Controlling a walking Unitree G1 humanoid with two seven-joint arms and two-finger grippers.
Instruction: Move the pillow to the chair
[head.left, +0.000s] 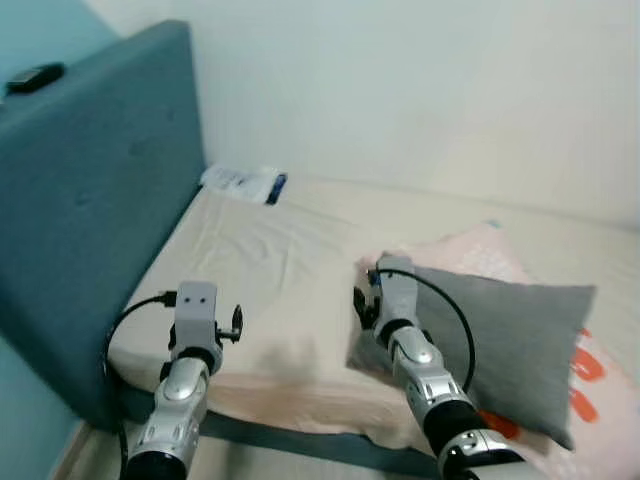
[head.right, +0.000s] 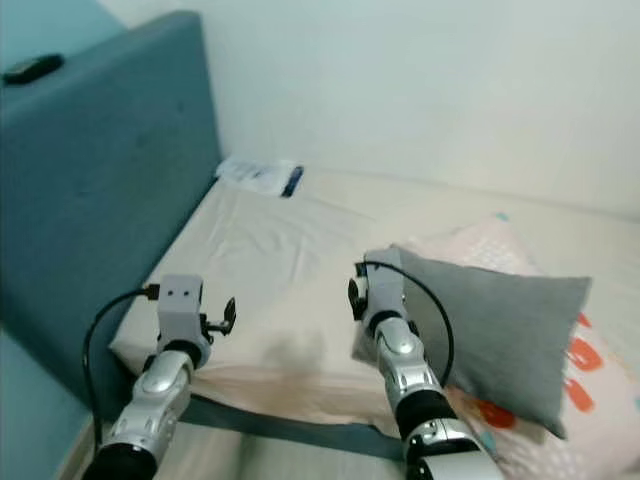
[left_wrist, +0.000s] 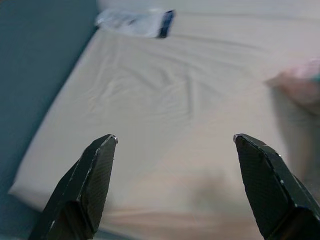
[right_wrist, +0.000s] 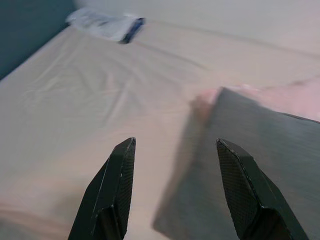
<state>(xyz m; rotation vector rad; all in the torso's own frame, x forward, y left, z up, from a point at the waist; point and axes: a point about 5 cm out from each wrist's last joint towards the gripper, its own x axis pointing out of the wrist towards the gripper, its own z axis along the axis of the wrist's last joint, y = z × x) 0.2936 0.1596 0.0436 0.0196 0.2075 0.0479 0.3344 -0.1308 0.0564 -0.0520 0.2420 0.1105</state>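
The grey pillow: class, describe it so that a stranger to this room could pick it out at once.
Start at the bed with the beige sheet against the blue headboard. On the robot's right side of it, the grey pillow lies on a pink patterned cushion, just beyond the open right pincer. It is the only plain dark grey thing on the bed; the cushion beneath is pale pink with orange marks.

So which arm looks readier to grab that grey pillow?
Probably the right. The right gripper is open, still short of the grey pillow, while the left gripper faces bare sheet.
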